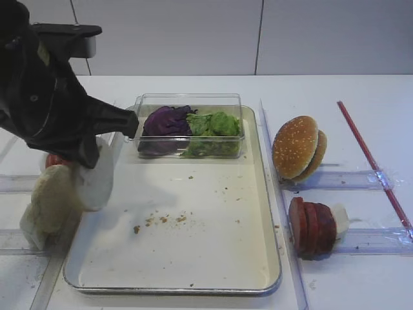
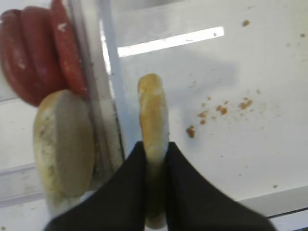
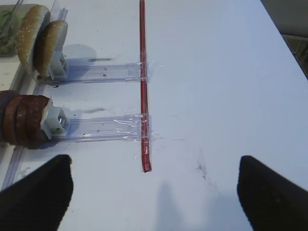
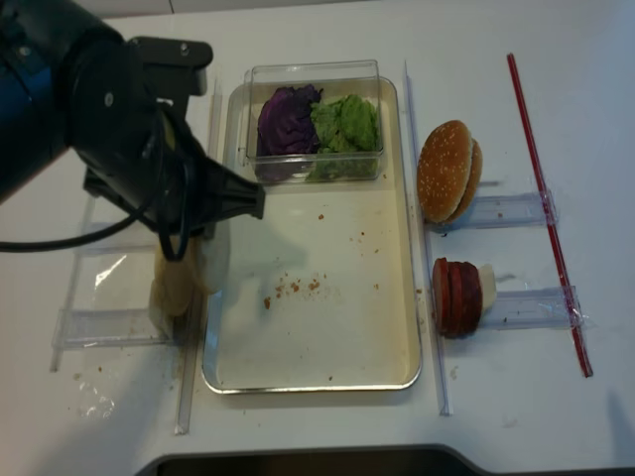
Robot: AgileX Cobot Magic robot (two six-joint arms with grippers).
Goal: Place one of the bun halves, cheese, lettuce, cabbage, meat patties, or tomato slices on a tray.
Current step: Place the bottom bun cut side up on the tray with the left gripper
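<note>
Left claw (image 2: 154, 159) clamped on bun half (image 2: 153, 110)

The left arm reaches in from the upper left of both overhead views, its bulky black wrist angled downward, and the left gripper (image 2: 153, 159) has its two black fingers (image 2: 127, 187) pinched tight on the edge of a bun half (image 2: 153, 113), holding the disc on edge. The right gripper (image 3: 154, 192) hangs with its camera looking at a slant across the table, its two dark fingertips (image 3: 38, 192) standing wide apart at the bottom corners of its wrist view with nothing between them.
</note>
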